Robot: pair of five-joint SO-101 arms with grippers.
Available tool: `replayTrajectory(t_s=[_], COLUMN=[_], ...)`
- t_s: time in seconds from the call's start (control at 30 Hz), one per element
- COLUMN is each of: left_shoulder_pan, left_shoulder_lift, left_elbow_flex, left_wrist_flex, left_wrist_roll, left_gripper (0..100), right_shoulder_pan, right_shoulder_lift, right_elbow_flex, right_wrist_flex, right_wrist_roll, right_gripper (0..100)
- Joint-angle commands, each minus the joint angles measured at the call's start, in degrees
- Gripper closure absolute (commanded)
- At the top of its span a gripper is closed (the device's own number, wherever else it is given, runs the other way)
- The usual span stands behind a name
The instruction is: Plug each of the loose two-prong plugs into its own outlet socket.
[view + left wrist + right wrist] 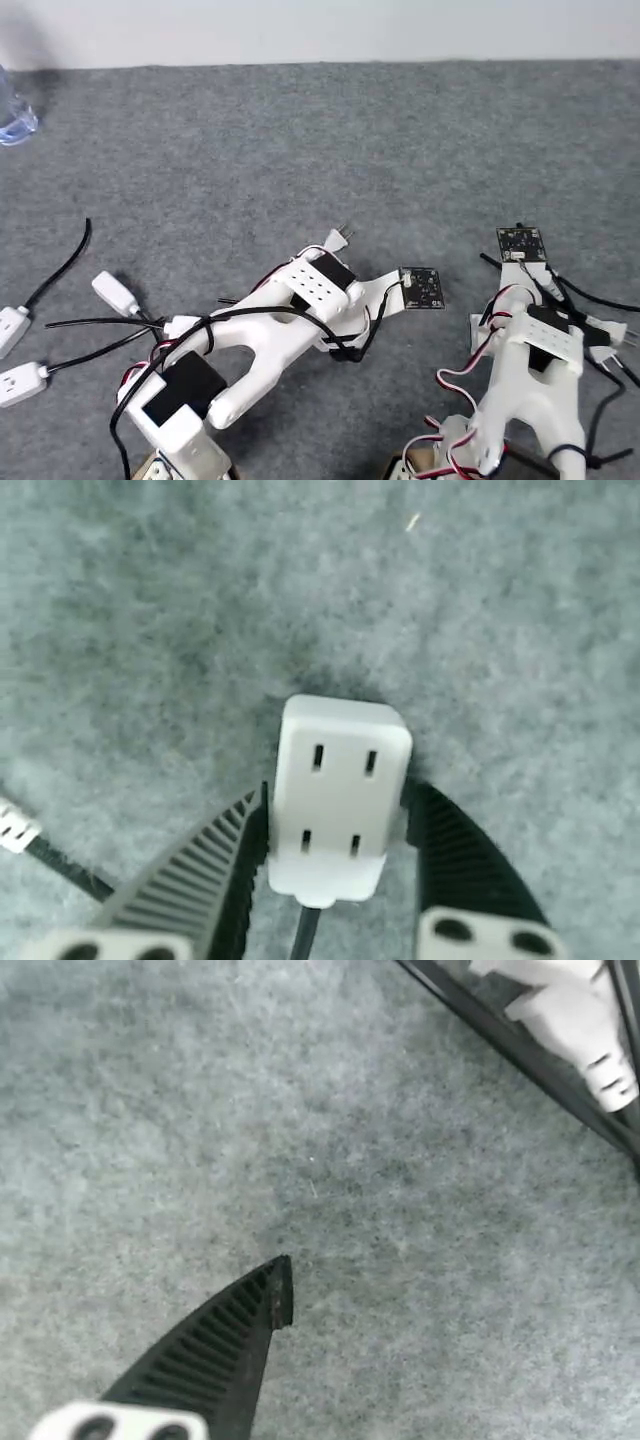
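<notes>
My left gripper (335, 825) is opening around a white outlet socket block (335, 780), a ribbed black finger at each side and its slots facing the camera. In the high view that arm reaches to the carpet's middle, where a white piece with two metal prongs (338, 240) shows at its tip. Two more white outlet sockets (12, 328) (22, 382) and a white plug (115, 293) lie at the far left on black cords. Of my right gripper, one finger (240, 1345) hangs over bare carpet, open, holding nothing. A white plug (575, 1025) on a black cord lies off to its side.
Grey carpet (300, 150) covers the table. Black cords (65, 262) trail at the left, and more cords and a pronged plug (612, 332) lie beside the right arm. A clear bottle (14, 112) stands at the back left. The far half of the carpet is free room.
</notes>
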Motion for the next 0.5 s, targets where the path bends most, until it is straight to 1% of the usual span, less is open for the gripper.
replayTrajectory(t_s=[0.0, 0.17, 0.27, 0.33, 0.47], left_shoulder_pan=[-0.1, -0.3, -0.3, -0.4, -2.1], left_shoulder_lift=[-4.1, -10.7, -17.0, -22.6, -36.9], left_elbow_flex=[-2.5, -1.2, 2.0, 4.0, 8.6], left_wrist_flex=[0.6, 1.1, 1.6, 4.0, 10.8], left_wrist_roll=[0.9, 1.2, 3.6, 6.0, 15.5], left_gripper=[77, 77, 77, 77, 77], right_shoulder_pan=[-0.7, -0.7, -0.7, -0.7, -1.8], right_shoulder_lift=[-0.7, -0.7, -0.7, -0.7, -0.7], right_elbow_flex=[-0.7, -0.6, -0.6, -0.6, -0.5], right_wrist_flex=[-0.6, -0.6, -0.6, -0.6, -0.7], right_wrist_roll=[0.5, 0.5, 0.5, 0.5, 0.3], right_gripper=[36.2, 36.2, 36.2, 36.2, 36.2])
